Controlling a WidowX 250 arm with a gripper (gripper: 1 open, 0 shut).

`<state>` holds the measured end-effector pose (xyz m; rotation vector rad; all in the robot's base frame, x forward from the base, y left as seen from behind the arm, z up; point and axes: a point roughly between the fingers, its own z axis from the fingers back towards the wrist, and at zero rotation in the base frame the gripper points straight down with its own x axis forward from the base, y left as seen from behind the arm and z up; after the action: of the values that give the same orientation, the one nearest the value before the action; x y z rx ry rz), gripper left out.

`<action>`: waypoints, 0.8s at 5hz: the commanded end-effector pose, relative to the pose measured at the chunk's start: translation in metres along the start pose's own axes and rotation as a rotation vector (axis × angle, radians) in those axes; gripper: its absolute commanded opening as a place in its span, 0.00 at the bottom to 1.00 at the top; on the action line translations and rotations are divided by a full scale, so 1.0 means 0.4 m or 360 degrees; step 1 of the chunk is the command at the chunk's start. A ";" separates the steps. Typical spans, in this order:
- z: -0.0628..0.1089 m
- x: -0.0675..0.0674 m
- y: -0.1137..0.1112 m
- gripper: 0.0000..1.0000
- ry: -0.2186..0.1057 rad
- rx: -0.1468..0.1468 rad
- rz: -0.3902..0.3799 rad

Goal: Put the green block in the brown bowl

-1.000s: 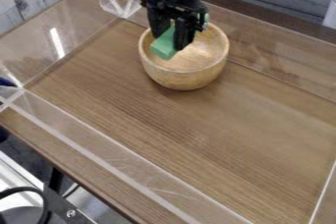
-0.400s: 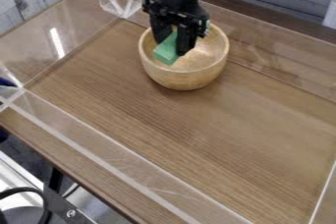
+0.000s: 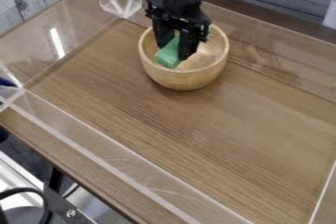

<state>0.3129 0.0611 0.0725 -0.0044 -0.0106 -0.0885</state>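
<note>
A: so how far along is this one? anything left to be done?

B: most of it, I'd say. The block (image 3: 171,52) can be seen inside the bowl (image 3: 196,76), tilted, over on the left part of the opening as pictured. The gripper (image 3: 178,43) is right above it, with the fingers reaching down inside the rim.

A: is it being held, or has it been let go?

B: held, by the look of it. The pincer is closed down on the block, gripped near its upper end. No gap can be made out between the fingers and the green.

A: and is the bottom of the bowl being touched?

B: can't be told from this angle. The lower end is seen against the inner wall, but whether any weight is being taken by the wood isn't shown.

A: so "in the bowl" can't be ticked off yet?

B: placed over the right spot, yes; released, no. What's left, in my judgement: a bit more lowering if it's needed, then the fingers opened, then the arm lifted straight out. The rim should be watched on the way up, since the bowl could be nudged along the table (image 3: 197,140) if it's caught.
</note>
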 end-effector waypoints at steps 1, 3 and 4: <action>0.016 0.027 0.015 0.00 -0.0061 0.0028 0.0009; -0.003 0.029 0.031 0.00 -0.0035 0.0036 0.0032; -0.004 0.027 0.033 0.00 -0.0028 0.0034 0.0039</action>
<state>0.3138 0.0678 0.0547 -0.0018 0.0296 -0.0690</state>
